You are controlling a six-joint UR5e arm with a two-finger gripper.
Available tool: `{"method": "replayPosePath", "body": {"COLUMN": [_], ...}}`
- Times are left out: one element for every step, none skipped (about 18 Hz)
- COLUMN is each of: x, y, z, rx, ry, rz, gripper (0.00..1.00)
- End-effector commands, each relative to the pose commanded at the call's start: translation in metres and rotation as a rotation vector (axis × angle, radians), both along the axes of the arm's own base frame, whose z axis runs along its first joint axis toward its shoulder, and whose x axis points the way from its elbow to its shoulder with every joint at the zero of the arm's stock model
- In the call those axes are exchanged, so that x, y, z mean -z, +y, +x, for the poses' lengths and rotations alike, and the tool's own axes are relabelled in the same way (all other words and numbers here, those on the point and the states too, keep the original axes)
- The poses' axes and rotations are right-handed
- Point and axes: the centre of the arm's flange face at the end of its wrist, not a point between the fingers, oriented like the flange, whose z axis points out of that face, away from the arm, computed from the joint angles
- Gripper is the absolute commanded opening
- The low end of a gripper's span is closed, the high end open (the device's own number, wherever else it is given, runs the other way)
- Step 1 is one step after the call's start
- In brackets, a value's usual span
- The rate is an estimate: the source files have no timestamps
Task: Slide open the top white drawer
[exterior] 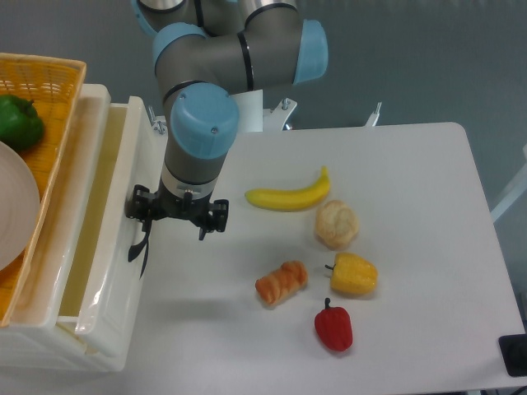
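Occupying the 9 o'clock side of the view: the top white drawer, glossy cream-white, slid partway out of its cabinet, with a strip of its yellowish inside showing from above. Its curved black handle sits on the front face, toward 3 o'clock of the drawer.

Gripper: black, two-finger, hanging from the grey and blue arm, positioned at the top end of the handle, at the drawer's front. One finger is at the handle, the other stands apart toward 3 o'clock; whether the jaws clamp the handle cannot be told from this view.

Cabinet top, 10 o'clock: yellow wicker basket containing a green pepper and part of a white plate.

White table, contents:
- banana, near the centre, at 3 o'clock of the gripper;
- bread roll, just beside the banana's tip, toward 5 o'clock;
- bell pepper, yellow, at 6 o'clock of the roll;
- orange pastry-like item, at 9 o'clock of the yellow pepper;
- red pepper, at 6 o'clock of the group, close to the table's near edge.
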Motion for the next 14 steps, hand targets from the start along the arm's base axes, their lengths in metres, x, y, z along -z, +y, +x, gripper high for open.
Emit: {"method": "replayPosePath", "body": {"x": [0.001, 0.001, 0.001, 0.0, -0.001, -0.001, -0.001, -0.001, -0.002, -0.001, -0.001, -0.001, -0.001, 0.0], "y": [-0.001, -0.001, -0.001, -0.003, -0.003, -0.005, -0.006, -0.008, -0.009, -0.011, -0.012, -0.013, -0.015, -0.016], "z": [-0.002, -0.002, -0.003, -0.006, -0.007, -0.011, -0.013, -0.017, -0.019, -0.022, -0.023, -0.026, -0.029, -0.031], "rx": [0.003, 0.01, 0.016, 0.012, 0.012, 0.005, 0.004, 0.002, 0.009, 0.016, 0.021, 0.015, 0.01, 0.007], "ry": [0.005, 0.009, 0.011, 0.012, 0.013, 0.014, 0.014, 0.016, 0.018, 0.019, 0.021, 0.021, 0.021, 0.02], "rz": [-0.006, -0.008, -0.006, -0.005, -0.003, -0.002, -0.002, -0.001, 0.002, 0.003, 0.003, 0.003, 0.003, 0.002], "gripper": [1.0, 1.0, 1.0, 1.0, 1.0, 1.0, 1.0, 1.0, 1.0, 1.0, 1.0, 1.0, 1.0, 1.0]}}
